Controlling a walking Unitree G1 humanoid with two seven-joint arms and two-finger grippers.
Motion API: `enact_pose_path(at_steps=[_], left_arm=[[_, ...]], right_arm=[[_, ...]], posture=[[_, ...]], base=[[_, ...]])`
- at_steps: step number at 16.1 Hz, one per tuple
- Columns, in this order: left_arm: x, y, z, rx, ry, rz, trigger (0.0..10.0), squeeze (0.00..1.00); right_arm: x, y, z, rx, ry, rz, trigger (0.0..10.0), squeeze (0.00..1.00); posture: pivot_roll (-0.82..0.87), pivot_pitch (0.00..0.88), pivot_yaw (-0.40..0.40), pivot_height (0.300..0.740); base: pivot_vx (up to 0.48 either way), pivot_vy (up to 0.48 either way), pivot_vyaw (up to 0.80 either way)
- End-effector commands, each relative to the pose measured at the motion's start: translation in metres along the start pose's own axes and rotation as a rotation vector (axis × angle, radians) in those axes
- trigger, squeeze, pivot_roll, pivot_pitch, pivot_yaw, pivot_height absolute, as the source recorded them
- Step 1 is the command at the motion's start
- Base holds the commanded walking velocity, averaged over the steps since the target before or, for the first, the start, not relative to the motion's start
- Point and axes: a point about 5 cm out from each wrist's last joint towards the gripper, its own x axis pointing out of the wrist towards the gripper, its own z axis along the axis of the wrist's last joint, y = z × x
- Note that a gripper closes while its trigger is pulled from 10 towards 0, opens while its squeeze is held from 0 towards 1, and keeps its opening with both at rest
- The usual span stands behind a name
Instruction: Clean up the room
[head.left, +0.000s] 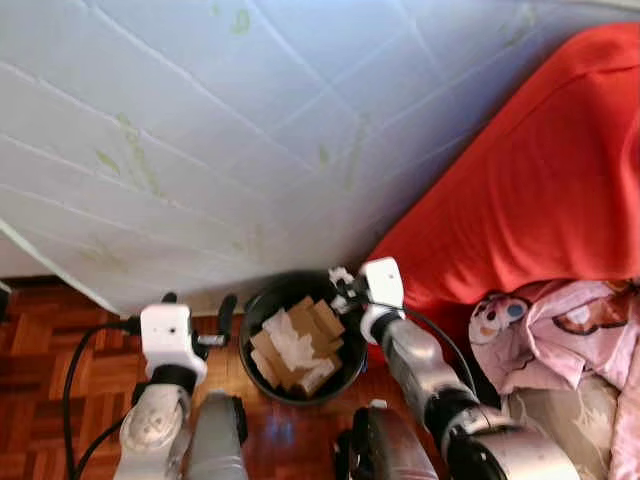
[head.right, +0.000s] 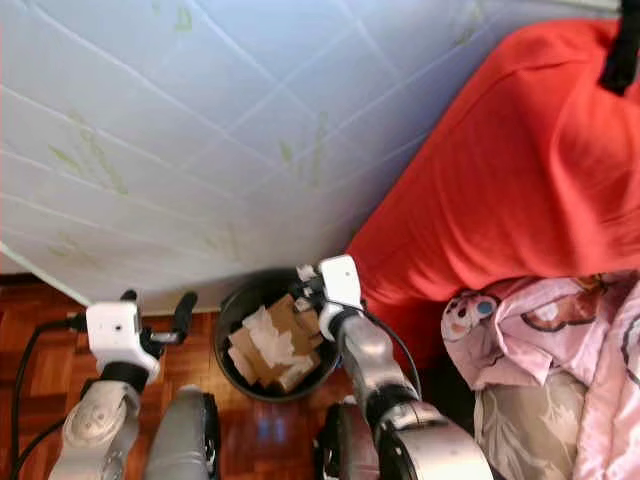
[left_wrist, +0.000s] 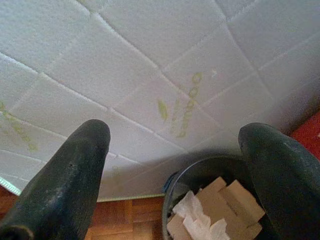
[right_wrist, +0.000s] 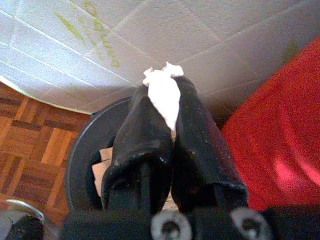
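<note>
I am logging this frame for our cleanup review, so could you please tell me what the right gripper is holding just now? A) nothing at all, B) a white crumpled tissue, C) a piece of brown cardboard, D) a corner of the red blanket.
B: in the right wrist view the right gripper has its black fingers closed on a white crumpled tissue, poised over the black bin that already holds cardboard pieces.

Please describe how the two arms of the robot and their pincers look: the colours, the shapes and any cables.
Both arms are silver metal with rounded segments and black joints. Each wrist carries a white, box-shaped housing. The left pincer has two long black fingers, thick, rounded at the tips and slightly scuffed. The right pincer has the same black fingers. A black cable loops beside the left arm, and another runs along the right forearm.
</note>
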Motion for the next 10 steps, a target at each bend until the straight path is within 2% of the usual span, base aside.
enact_pose_path(at_steps=[1, 4, 8, 9, 10], left_arm=[[-0.004, -0.004, 0.001, -0.004, 0.011, 0.0, 10.0, 0.0], [-0.008, -0.01, 0.013, -0.002, -0.009, 0.004, 10.0, 0.0], [-0.026, -0.007, 0.014, 0.009, 0.021, 0.034, 10.0, 0.0], [-0.028, -0.007, 0.015, 0.01, 0.027, 0.037, 10.0, 0.0], [-0.03, -0.008, 0.014, 0.008, 0.038, 0.037, 10.0, 0.0]], right_arm=[[-0.002, 0.002, -0.011, 0.022, 0.059, 0.006, 10.0, 0.0], [0.006, 0.019, -0.007, -0.016, 0.098, 0.061, 10.0, 0.0], [0.009, 0.036, -0.008, -0.022, 0.115, 0.107, 10.0, 0.0], [0.009, 0.038, -0.009, -0.022, 0.119, 0.118, 10.0, 0.62], [0.01, 0.041, -0.009, -0.024, 0.121, 0.132, 10.0, 1.0]], posture=[[0.18, 0.398, -0.153, 0.646], [0.22, 0.442, -0.161, 0.646], [0.25, 0.493, -0.159, 0.646], [0.25, 0.497, -0.159, 0.646], [0.25, 0.501, -0.161, 0.646]], base=[[0.0, 0.0, 0.0], [0.0, 0.0, 0.0], [0.0, 0.0, 0.0], [0.0, 0.0, 0.0], [0.0, 0.0, 0.0]])
